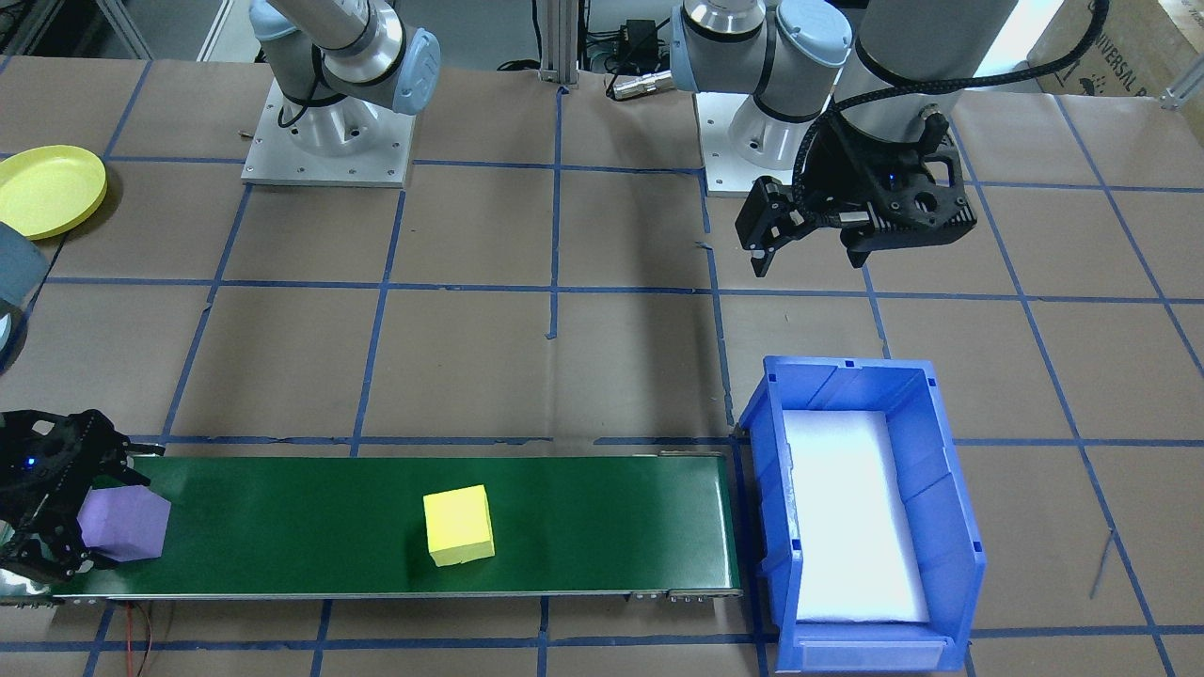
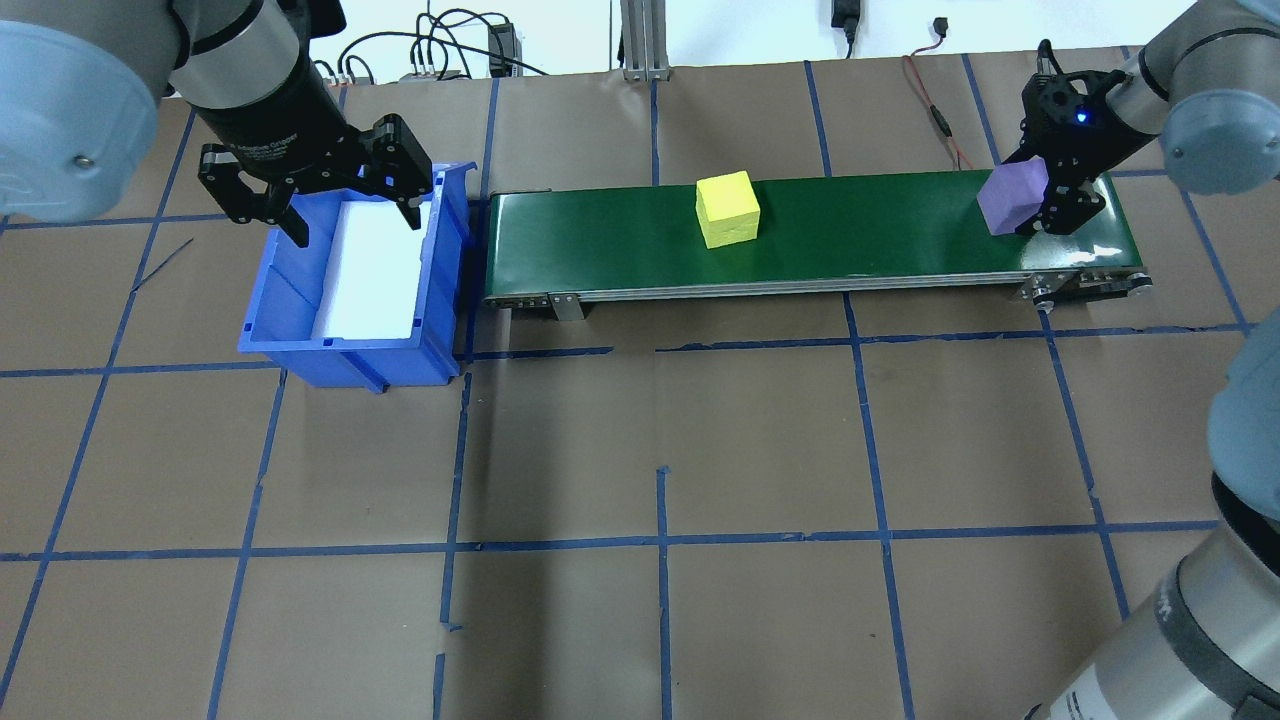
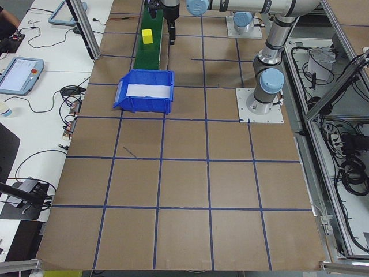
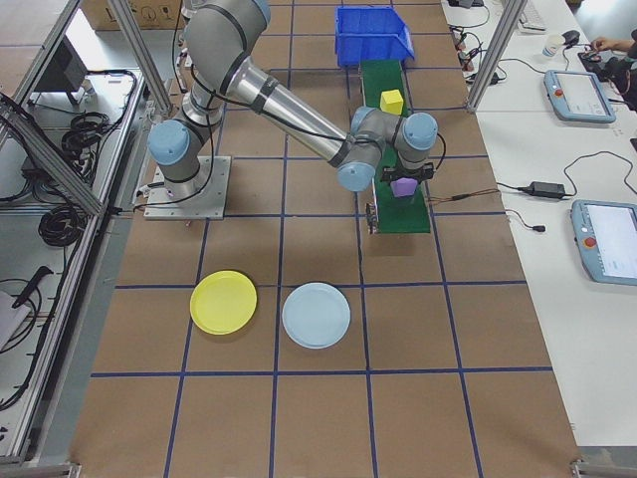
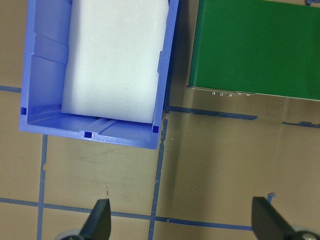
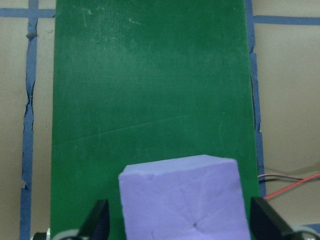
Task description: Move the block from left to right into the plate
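A purple block (image 1: 124,523) (image 2: 1012,196) (image 6: 185,200) sits at the right-arm end of the green conveyor belt (image 1: 583,517) (image 2: 880,235). My right gripper (image 1: 94,517) (image 2: 1042,192) (image 6: 180,222) is closing on it. A yellow block (image 1: 458,525) (image 2: 727,208) rests mid-belt. A yellow plate (image 1: 47,188) (image 4: 223,302) and a light blue plate (image 4: 316,315) lie on the table on the right arm's side. My left gripper (image 1: 807,259) (image 2: 355,220) (image 5: 180,222) hangs open and empty beside the blue bin.
A blue bin (image 1: 950,508) (image 2: 350,360) (image 5: 95,134) with a white foam pad inside stands at the belt's left-arm end. Blue tape lines grid the brown table. A red wire (image 6: 290,186) runs beside the belt. A person's arm shows at the far table.
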`<state>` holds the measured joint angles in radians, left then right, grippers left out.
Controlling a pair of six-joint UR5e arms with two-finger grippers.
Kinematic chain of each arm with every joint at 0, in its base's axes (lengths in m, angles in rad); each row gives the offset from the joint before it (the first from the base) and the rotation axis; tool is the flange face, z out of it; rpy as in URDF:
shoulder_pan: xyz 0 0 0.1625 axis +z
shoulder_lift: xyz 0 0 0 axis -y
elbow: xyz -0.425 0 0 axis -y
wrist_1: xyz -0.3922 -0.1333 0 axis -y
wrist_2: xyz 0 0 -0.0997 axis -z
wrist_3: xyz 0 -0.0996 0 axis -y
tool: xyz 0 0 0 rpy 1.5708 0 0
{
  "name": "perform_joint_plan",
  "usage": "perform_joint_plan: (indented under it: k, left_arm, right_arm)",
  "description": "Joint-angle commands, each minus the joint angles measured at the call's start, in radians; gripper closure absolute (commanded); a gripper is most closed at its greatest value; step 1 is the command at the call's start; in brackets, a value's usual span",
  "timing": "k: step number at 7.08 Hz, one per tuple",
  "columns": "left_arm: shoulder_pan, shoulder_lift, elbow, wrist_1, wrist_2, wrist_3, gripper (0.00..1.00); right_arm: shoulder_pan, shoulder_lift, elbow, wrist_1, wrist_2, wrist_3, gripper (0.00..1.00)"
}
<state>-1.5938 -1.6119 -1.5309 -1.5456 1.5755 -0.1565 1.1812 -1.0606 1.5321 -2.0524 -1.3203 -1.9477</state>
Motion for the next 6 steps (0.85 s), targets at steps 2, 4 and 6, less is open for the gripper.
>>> perform_joint_plan:
  k: [2, 4, 6]
  left_arm:
    - [-0.002, 0.0, 0.002, 0.001, 0.006, 0.002, 0.0]
    - [-0.002, 0.001, 0.0, 0.001, 0.008, 0.0, 0.0]
    - [-0.003, 0.001, 0.0, -0.001, 0.003, 0.0, 0.0]
  right_arm:
    - [-0.021, -0.076, 0.009, 0.003, -0.062, 0.021, 0.89]
    - [-0.166, -0.13, 0.032, 0.017, -0.062, 0.012, 0.9]
    - [-0.35, -0.166, 0.112, 0.017, -0.06, 0.006, 0.9]
